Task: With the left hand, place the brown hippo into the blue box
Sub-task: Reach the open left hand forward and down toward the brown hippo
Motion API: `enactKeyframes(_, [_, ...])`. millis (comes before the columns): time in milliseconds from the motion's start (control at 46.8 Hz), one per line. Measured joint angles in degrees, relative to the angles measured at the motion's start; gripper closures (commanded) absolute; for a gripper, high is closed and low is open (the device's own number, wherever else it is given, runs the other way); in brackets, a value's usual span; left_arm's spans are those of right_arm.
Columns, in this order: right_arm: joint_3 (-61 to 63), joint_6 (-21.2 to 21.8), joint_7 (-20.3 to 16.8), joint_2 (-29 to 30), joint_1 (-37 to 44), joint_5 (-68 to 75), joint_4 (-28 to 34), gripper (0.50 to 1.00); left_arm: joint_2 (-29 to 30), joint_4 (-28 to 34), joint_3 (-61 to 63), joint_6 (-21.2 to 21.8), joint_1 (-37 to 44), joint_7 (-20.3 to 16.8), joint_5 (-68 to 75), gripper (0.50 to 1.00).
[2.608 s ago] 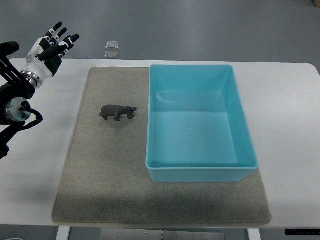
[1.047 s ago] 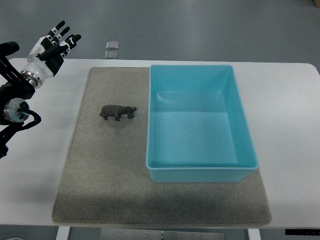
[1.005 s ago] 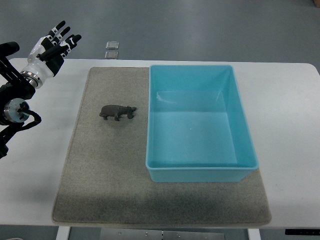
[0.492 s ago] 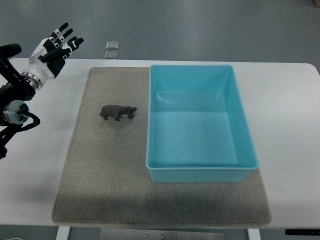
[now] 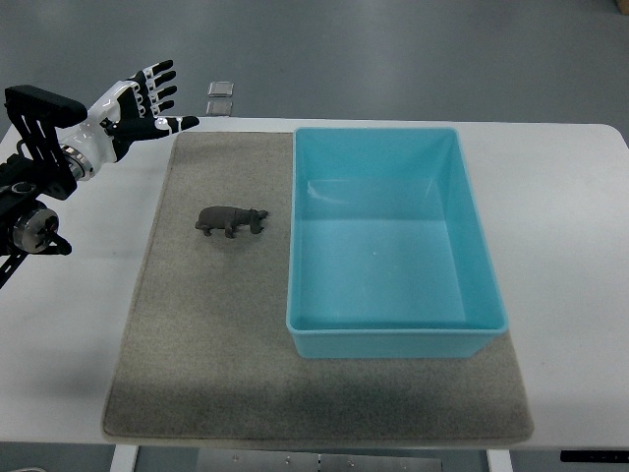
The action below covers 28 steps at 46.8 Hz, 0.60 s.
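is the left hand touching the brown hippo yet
Apart. The top view shows the left hand open near the mat's far left corner, with bare mat between it and the brown hippo.

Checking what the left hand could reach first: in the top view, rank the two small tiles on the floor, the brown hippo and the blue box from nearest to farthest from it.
From the left hand, fingers spread, holding nothing:
1. Floor tiles, just beyond the table's far edge, to its right.
2. Brown hippo, on the grey mat, nearer the robot.
3. Blue box, on the mat's right side.

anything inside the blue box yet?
No. The blue box shows only its bare floor, with nothing covering any of it. The brown hippo stands on the grey mat beside it; the left hand is open.
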Motion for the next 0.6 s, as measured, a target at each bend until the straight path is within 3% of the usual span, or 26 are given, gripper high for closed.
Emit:
enactKeyframes(256, [0.0, 0.0, 0.0, 0.0, 0.0, 0.0, 0.0, 0.564, 1.4, -1.8, 0.9, -1.0, 0.1, 0.0, 9.9, 0.501])
enactKeyframes(470, [0.0, 0.0, 0.0, 0.0, 0.0, 0.0, 0.0, 0.564, 5.0, -5.9, 1.2, -6.1, 0.1, 0.0, 12.4, 0.501])
enactKeyframes(598, [0.0, 0.0, 0.0, 0.0, 0.0, 0.0, 0.0, 0.564, 6.8, -8.2, 1.2, -6.8, 0.1, -0.5, 16.8, 0.501])
